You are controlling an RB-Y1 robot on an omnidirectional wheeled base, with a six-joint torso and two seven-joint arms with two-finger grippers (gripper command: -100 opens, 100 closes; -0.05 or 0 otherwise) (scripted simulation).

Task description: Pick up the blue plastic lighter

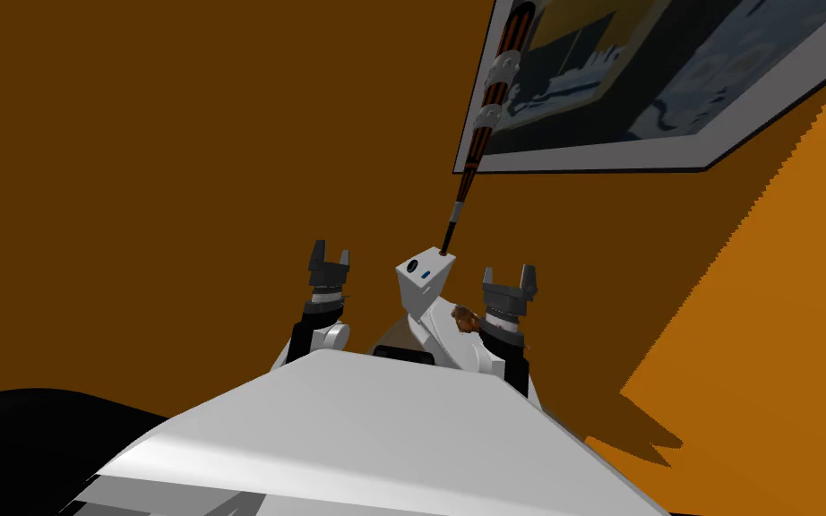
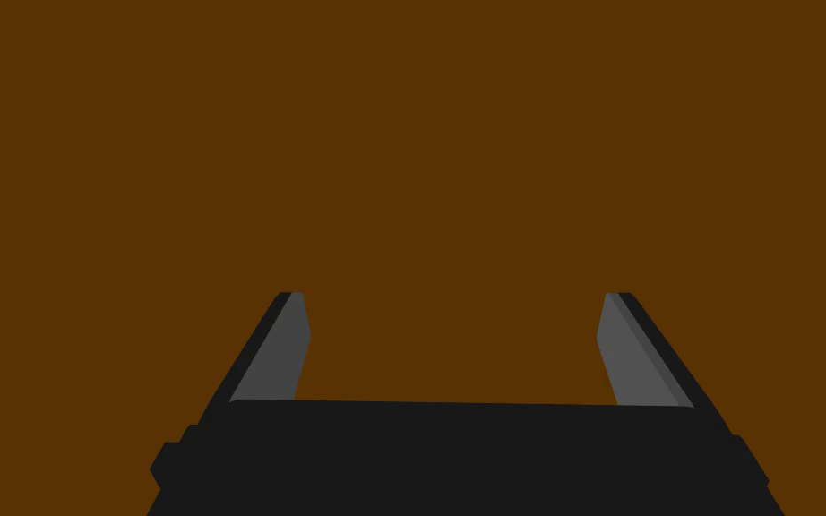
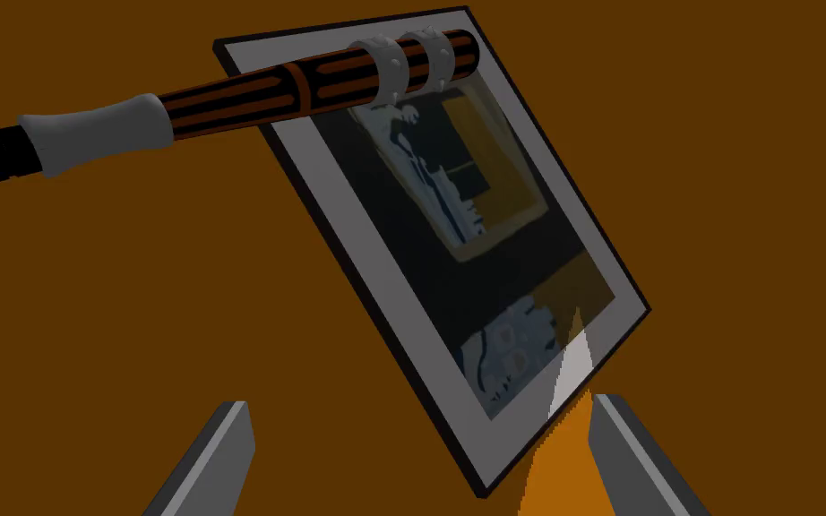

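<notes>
Now facing a brown wall point(image 1: 178, 134), left gripper point(image 2: 451, 300) raised with fingers spread, nothing between. Beside it right gripper point(image 1: 508, 270), equally spread, aimed at framed picture point(image 3: 456, 269) and striped rod point(image 3: 313, 85). Between both, white block point(image 1: 418, 296) bearing small blue speck point(image 1: 425, 274), possibly the lighter.

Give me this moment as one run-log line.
left gripper: open, empty, facing brown wall | right gripper: open, empty, facing framed picture | striped pole crosses picture's corner | grasp: none yet
</notes>
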